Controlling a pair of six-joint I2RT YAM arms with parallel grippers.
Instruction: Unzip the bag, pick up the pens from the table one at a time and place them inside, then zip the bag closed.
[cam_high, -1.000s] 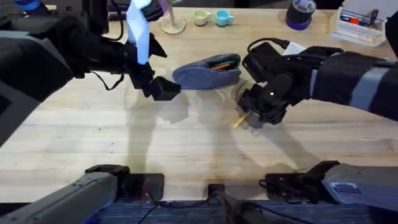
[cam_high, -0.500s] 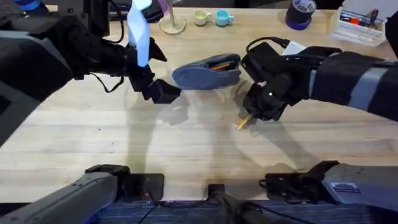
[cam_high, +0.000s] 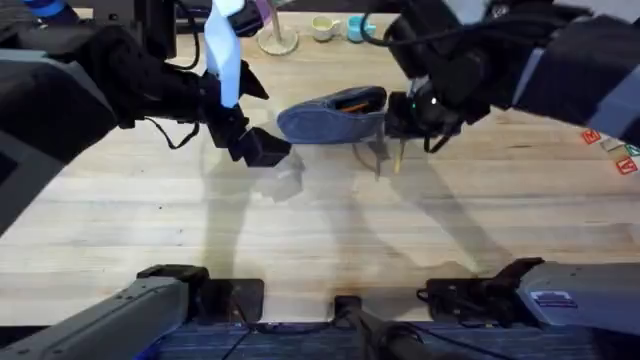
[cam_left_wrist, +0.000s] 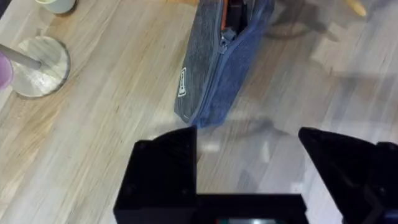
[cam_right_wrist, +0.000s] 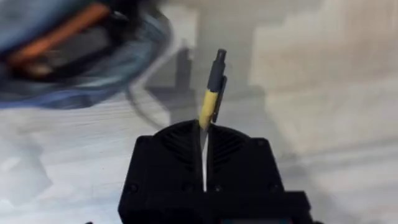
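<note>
— Where is the oblong blue-grey fabric pouch (cam_high: 333, 117)?

— On the light wooden plank desk (cam_high: 300, 230), toward the far middle, its zipper open, something orange inside.

— And the right end effector (cam_high: 400, 150)?

— Raised just right of the pouch, fingers clamped on a slim yellow pen with a dark tip (cam_right_wrist: 211, 93), which hangs clear of the desk.

— The left end effector (cam_left_wrist: 249, 168)?

— At the pouch's left end, black fingers (cam_left_wrist: 165, 165) spread apart, gripping nothing; both fingers hover above the desk, short of the fabric.
</note>
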